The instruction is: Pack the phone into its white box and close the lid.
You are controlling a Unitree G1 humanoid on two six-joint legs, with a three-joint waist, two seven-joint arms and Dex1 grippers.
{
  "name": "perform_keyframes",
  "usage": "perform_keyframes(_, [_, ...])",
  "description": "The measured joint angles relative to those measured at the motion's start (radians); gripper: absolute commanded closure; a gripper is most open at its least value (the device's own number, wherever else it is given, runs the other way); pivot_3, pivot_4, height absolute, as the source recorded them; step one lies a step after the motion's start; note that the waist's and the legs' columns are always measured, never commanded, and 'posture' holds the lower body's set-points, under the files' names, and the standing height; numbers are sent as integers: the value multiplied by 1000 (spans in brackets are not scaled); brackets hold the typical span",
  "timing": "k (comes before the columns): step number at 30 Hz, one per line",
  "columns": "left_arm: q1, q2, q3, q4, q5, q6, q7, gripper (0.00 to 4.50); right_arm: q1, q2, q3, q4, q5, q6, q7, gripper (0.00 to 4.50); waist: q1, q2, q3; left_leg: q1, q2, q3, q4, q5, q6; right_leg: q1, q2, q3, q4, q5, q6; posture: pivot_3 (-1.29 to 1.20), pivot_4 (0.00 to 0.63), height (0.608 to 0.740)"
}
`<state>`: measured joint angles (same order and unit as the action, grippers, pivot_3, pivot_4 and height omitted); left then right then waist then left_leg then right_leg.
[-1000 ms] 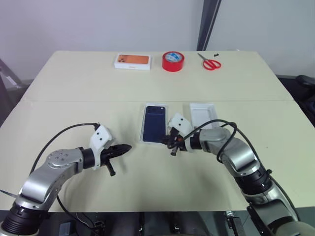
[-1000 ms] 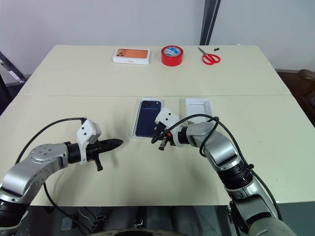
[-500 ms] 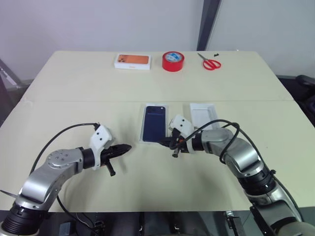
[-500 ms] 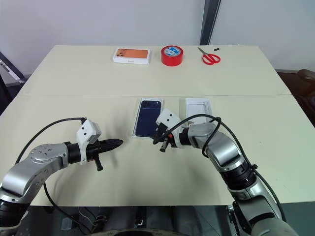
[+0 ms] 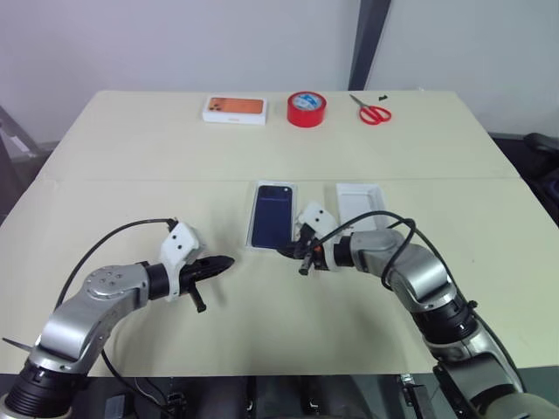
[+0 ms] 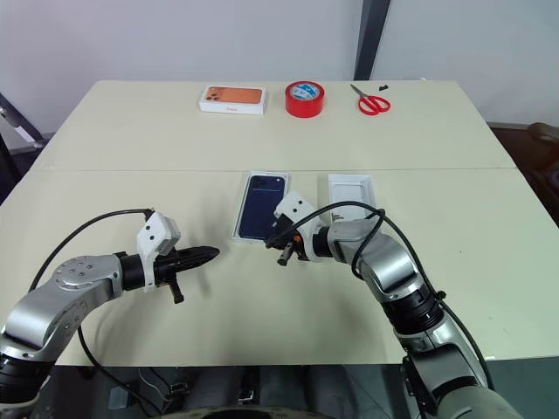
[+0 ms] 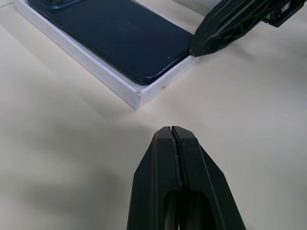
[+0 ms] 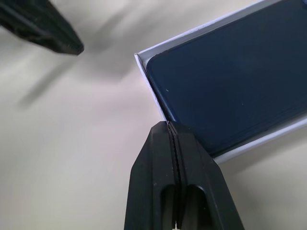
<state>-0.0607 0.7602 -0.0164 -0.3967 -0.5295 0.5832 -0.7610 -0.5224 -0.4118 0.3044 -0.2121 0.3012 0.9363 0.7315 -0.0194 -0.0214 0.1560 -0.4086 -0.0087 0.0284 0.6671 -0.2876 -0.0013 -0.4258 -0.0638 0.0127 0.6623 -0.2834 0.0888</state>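
phone (image 5: 272, 216) in white box (image 5: 251, 234) | lid (image 5: 359, 201) right | tape (image 5: 307, 109) behind

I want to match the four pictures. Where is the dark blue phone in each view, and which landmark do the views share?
Left eye view: the phone lies mid-table, in the white box.
Right eye view: mid-table, just beyond the right gripper.
Left wrist view: the phone lies beyond the shut left gripper.
Right wrist view: the phone is at the right gripper's tip.
Shared landmark: the box's near white corner.

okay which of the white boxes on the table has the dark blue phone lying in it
The white box at the table's middle, by the right gripper, holds the phone. The orange-topped box sits far back; the white piece beside it holds nothing.
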Motion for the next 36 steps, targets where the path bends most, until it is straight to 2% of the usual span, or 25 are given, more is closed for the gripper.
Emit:
perform_keyframes(4, [-27,-41,11,12,-1,10,32,4464,1,-13,-9,-8,13,3,4,4500,4,0,0,0,0,0,0,0,0,0,0,0,0,0,0,0,150,725])
perform_keyframes(10, [-175,-103,69,127,9,100,143,4464,-57,-74,-56,-29,17,9,-3,4500,3,0,0,0,0,0,1,0,0,0,1,0,0,0,0,0,150,725])
perform_keyframes(17, [-290,-139,-44,260,112,130,152,4464,-125,-112,7,37,-81,-29,-34,4500,4,0,0,-1,0,0,1,0,0,0,2,0,1,0,0,0,150,725])
perform_keyframes(23, [-360,-196,-132,338,174,129,127,4464,-132,-67,101,172,-180,-85,-73,4500,3,0,0,-1,0,1,1,0,0,-1,2,0,1,0,0,0,150,725])
perform_keyframes(28, [-371,-209,-162,318,178,148,84,4464,-131,-68,112,161,-194,-100,-48,4500,4,0,0,-1,0,1,1,0,0,-1,2,0,1,0,1,0,150,725])
perform_keyframes(36, [-341,-192,-203,209,177,222,15,4464,-55,-181,99,-16,-189,-82,47,4500,7,0,0,-1,0,1,1,0,1,0,2,0,1,0,1,0,150,725])
